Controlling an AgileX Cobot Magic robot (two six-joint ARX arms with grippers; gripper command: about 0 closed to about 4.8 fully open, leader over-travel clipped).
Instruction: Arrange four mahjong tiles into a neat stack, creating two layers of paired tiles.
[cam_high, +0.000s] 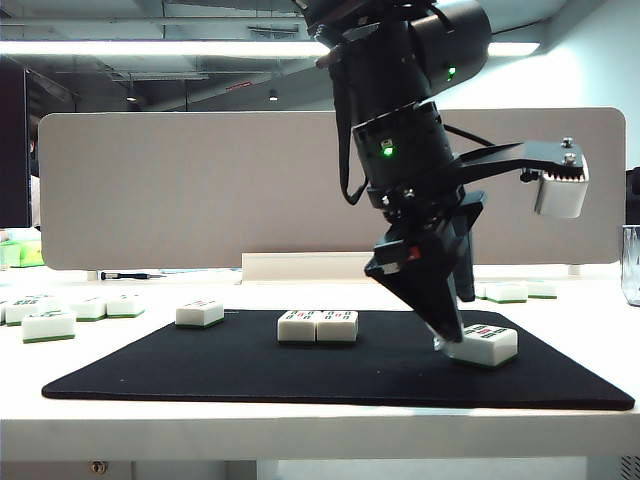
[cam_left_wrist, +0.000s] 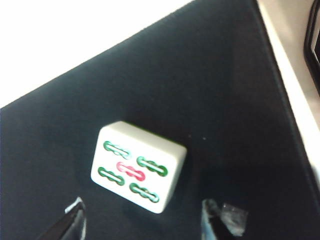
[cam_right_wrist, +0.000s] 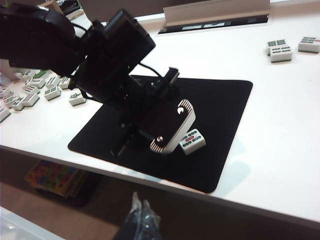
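Left claw over a lone tile
Left claw (cam_left_wrist: 142, 220), fingers apart, hangs over a mahjong tile (cam_left_wrist: 138, 166) near the black mat (cam_high: 300, 365)'s right front corner; paired tiles (cam_high: 317, 326) sit mid-mat; right claw (cam_right_wrist: 139, 220) together, off-bench.

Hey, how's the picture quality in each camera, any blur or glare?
Exterior view: sharp, ceiling lights glare, left gripper dark against the pale divider. Left wrist view: soft blur on the tile; table corner blown out white beyond the mat. Right wrist view: table evenly lit, right gripper out of focus.
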